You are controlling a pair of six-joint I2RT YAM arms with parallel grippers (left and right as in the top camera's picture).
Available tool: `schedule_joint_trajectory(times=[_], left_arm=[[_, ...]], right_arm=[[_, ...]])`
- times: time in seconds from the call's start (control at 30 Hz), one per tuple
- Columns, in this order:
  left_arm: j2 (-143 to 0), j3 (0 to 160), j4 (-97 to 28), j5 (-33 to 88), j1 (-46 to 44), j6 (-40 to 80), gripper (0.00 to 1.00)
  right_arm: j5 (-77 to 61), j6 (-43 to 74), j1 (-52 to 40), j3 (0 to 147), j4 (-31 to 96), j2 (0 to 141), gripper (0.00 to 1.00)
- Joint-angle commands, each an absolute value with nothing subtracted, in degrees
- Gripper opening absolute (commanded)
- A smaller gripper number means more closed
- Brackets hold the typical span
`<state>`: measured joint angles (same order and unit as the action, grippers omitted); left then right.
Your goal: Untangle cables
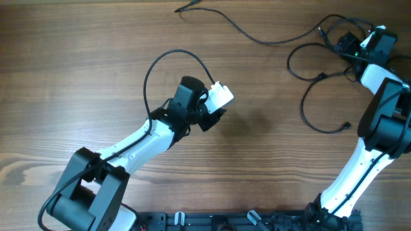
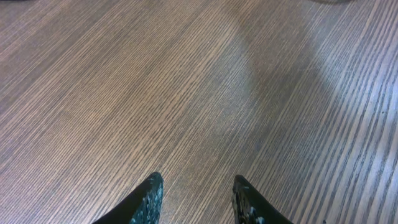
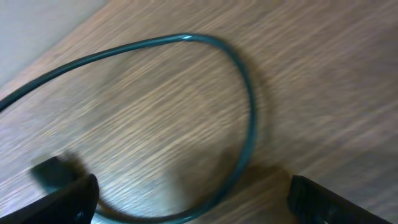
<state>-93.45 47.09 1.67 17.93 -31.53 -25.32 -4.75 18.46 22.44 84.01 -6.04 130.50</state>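
Thin black cables point(image 1: 308, 77) lie in loose loops at the table's far right, and one long strand point(image 1: 250, 37) trails off to the top middle. A small plug point(image 1: 347, 125) ends one loop. My right gripper point(image 1: 347, 45) sits low among the loops at the top right. In the right wrist view it point(image 3: 194, 183) is open wide, a cable loop point(image 3: 247, 93) curves across the wood between its fingers, and a blurred plug point(image 3: 50, 171) lies by the left finger. My left gripper point(image 1: 214, 119) hovers mid-table, away from the cables. In its wrist view it point(image 2: 198, 179) is open over bare wood.
The left arm's own thicker black cable point(image 1: 164, 58) arches above its wrist. The table's far edge point(image 3: 37, 37) shows in the right wrist view, close to the cable loop. The arm bases point(image 1: 250, 221) sit along the near edge.
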Motion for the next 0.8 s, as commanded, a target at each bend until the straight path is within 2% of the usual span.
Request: schedule_joint_trajectory(times=[0.0,0.13,0.3,0.4,0.5,0.67,0.7,0.77], left_arm=[[-93.91,46.92,1.89,18.68,-31.77,-24.58,0.38],[-93.91,46.94,1.98,18.65,-31.77,-24.58,0.37],[-93.91,46.94,3.20,18.65,-31.77,-24.49,0.36],[-93.91,46.92,3.14,18.65,-31.77,-23.29,0.35],[-93.91,46.94,3.38,18.63,-31.77,-23.31,0.36],[-93.91,46.94,3.36,18.63,-31.77,-23.29,0.38],[-93.91,46.92,3.33,18.63,-31.77,-23.29,0.42],[-93.91,46.92,3.33,18.63,-31.77,-23.31,0.56]], right_arm=[[2.59,17.06,26.13,84.42,-5.98,132.77,1.00],[1.17,16.29,30.83,84.42,-6.13,132.77,1.00],[-23.75,13.52,31.55,84.42,-8.91,132.75,0.98],[-32.32,13.69,30.39,84.42,-11.40,132.53,0.96],[-31.07,12.29,27.62,84.44,-11.40,131.50,0.96],[-13.32,8.47,20.64,84.44,-8.25,131.37,1.00],[-8.56,7.40,18.83,84.66,-6.42,131.37,1.00],[-2.85,5.74,16.21,85.93,-2.83,131.41,1.00]])
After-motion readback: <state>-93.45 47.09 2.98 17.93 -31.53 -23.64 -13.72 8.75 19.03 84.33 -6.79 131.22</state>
